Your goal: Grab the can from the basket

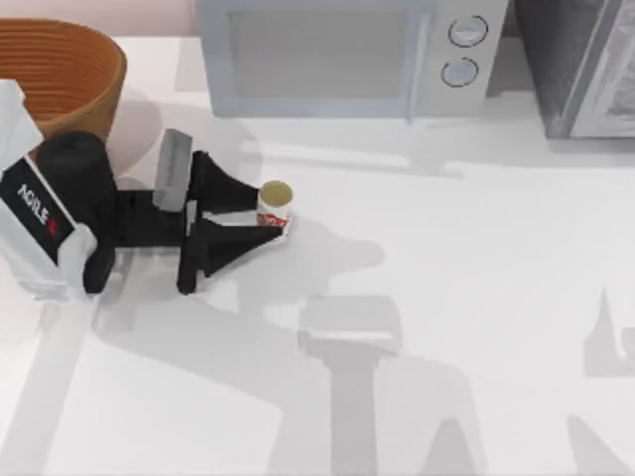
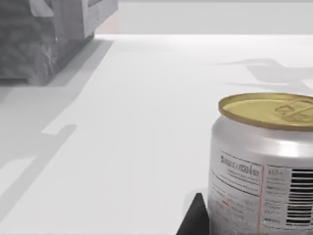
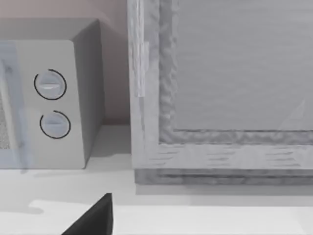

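1. The scene is brightly and evenly lit; the white table (image 1: 446, 297) is rendered close to washed out in the top view.
2. Soft grey shadows are cast on the table toward the top view's lower right, so the light is judged to come from the upper left.
3. The left arm (image 1: 60, 213) is followed by a broad shadow running across the table's middle.
4. A mild sheen is seen on the can (image 2: 266, 166) wall in the left wrist view.
5. Faint streaked reflections are seen on the grey cabinet (image 3: 220, 88) in the right wrist view.
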